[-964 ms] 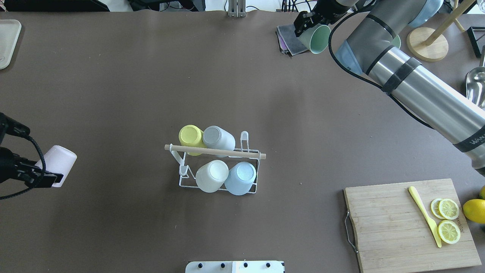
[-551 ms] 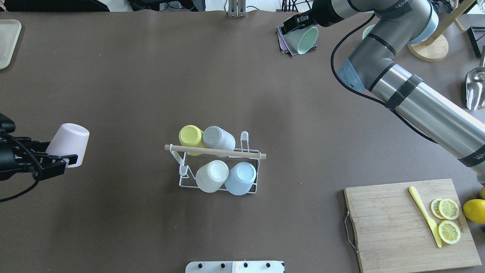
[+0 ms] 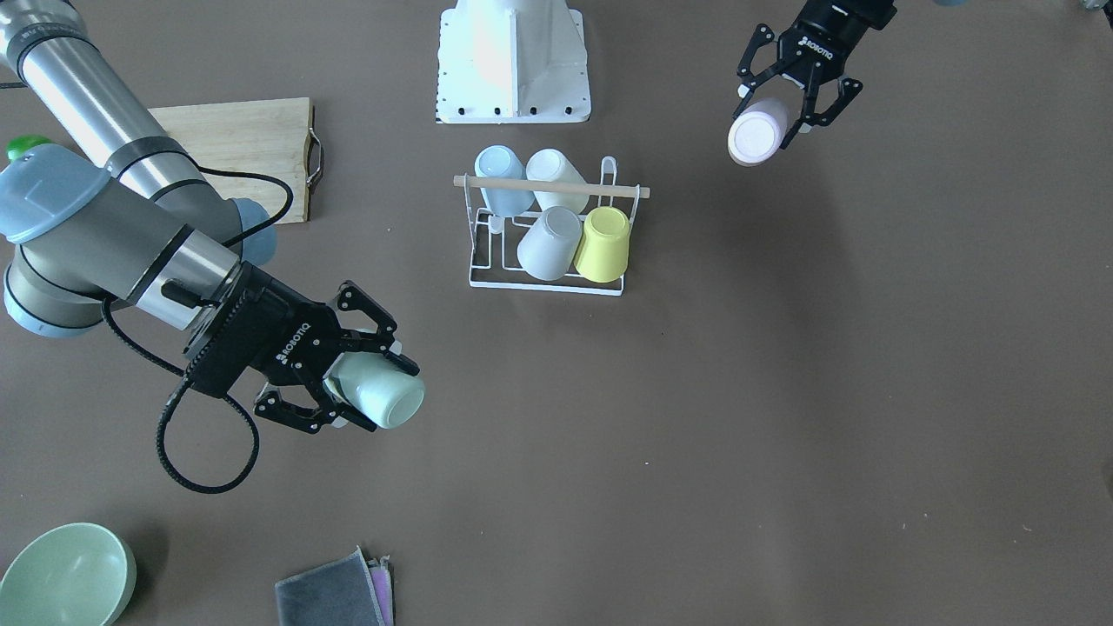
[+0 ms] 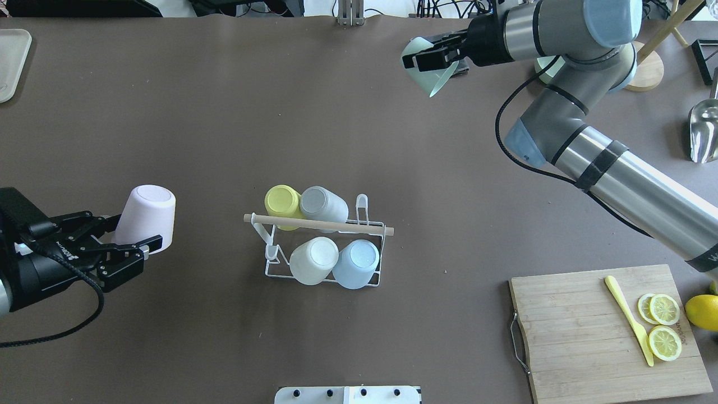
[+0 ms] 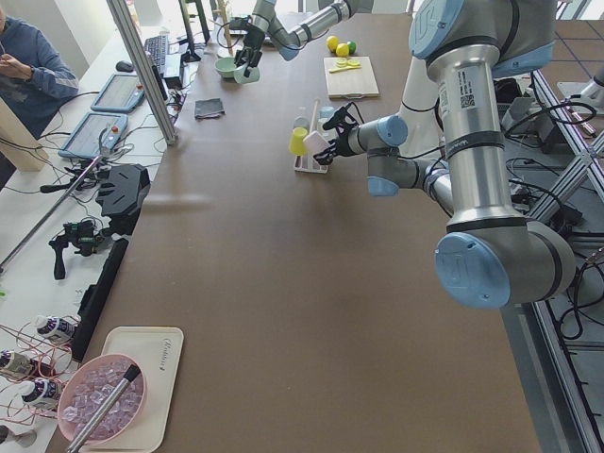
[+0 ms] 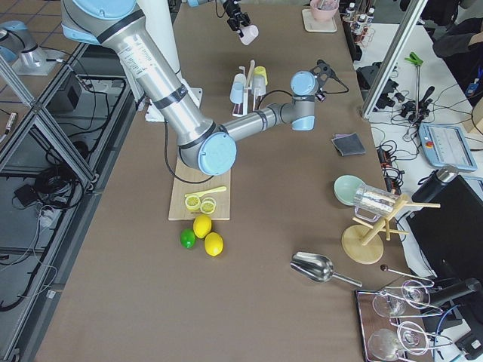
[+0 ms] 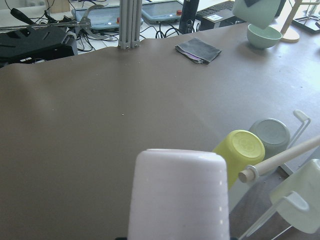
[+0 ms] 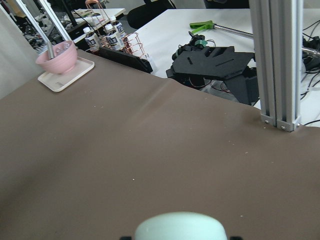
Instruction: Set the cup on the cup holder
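Note:
The cup holder (image 4: 336,226), a white wire rack with a wooden rod, stands mid-table and carries yellow, grey, white and blue cups upside down. Left of it, apart from it and above the table, my left gripper (image 4: 137,231) is shut on a pale pink cup (image 4: 147,216), held bottom up. The left wrist view has this pink cup (image 7: 179,195) low in front, with the rack's rod (image 7: 280,160) to its right. At the far right my right gripper (image 4: 435,56) is shut on a mint green cup (image 4: 429,73), well away from the rack. That cup also shows in the front view (image 3: 383,391).
A wooden cutting board (image 4: 583,336) with lemon slices and a yellow knife lies at the near right. At the far right are a folded grey cloth (image 3: 335,596), a green bowl (image 3: 65,578), a metal scoop (image 4: 704,129) and a wooden stand (image 4: 645,73). A pale tray (image 4: 8,62) sits far left.
My left gripper has carried the pink cup rightward towards the rack. The right arm has swung the green cup left, away from the cloth.

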Motion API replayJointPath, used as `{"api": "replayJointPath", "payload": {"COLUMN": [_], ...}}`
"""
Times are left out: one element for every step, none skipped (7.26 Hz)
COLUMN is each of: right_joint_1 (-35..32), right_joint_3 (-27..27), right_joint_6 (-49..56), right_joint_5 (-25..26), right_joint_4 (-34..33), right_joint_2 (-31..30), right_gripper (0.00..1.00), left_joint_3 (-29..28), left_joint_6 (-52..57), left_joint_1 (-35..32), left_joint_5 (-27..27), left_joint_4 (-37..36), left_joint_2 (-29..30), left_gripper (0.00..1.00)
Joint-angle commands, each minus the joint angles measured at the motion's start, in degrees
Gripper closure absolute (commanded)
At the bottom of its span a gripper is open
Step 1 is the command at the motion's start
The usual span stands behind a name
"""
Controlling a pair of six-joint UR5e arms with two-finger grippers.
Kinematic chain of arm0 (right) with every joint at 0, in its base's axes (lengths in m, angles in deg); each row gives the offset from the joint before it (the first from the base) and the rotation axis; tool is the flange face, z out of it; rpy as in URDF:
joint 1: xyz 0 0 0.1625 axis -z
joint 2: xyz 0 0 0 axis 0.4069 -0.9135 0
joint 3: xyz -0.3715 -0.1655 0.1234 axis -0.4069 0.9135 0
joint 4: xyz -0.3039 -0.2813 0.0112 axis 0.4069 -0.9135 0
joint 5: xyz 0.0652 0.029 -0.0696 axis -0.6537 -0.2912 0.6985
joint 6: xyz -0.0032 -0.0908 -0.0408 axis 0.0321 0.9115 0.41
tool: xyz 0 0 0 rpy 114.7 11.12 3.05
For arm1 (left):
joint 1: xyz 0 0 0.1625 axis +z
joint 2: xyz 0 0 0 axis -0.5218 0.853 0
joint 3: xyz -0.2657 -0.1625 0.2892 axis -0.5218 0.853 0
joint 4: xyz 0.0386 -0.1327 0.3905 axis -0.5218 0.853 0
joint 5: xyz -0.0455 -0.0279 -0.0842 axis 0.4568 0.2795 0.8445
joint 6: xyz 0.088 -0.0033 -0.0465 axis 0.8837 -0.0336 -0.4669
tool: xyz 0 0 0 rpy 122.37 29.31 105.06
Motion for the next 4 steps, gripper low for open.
{"api": "replayJointPath", "payload": {"right_joint_1": [2.96, 5.06, 7.34, 8.59], "right_joint_3": [0.18, 1.75, 2.11, 2.2], "right_joint_6": [-1.02, -1.11, -1.11, -1.2], "right_joint_5": [2.47, 6.59, 11.5, 14.25], "right_joint_4": [11.15, 16.16, 19.34, 21.72], "right_joint_2": [-1.63, -1.38, -1.37, -1.29], "right_gripper": [1.0, 1.0, 1.0, 1.0], "left_joint_3": [0.12, 0.03, 0.03, -0.49], "left_joint_6": [-0.06, 0.12, 0.64, 0.82], "left_joint_1": [10.25, 13.95, 16.34, 20.71], "left_joint_5": [-12.0, -18.67, -23.79, -33.5], "left_joint_4": [2.94, 4.1, 4.63, 4.46], "left_joint_2": [0.48, 0.83, 1.71, 4.59], "left_gripper": [0.91, 0.91, 0.91, 0.91]}}
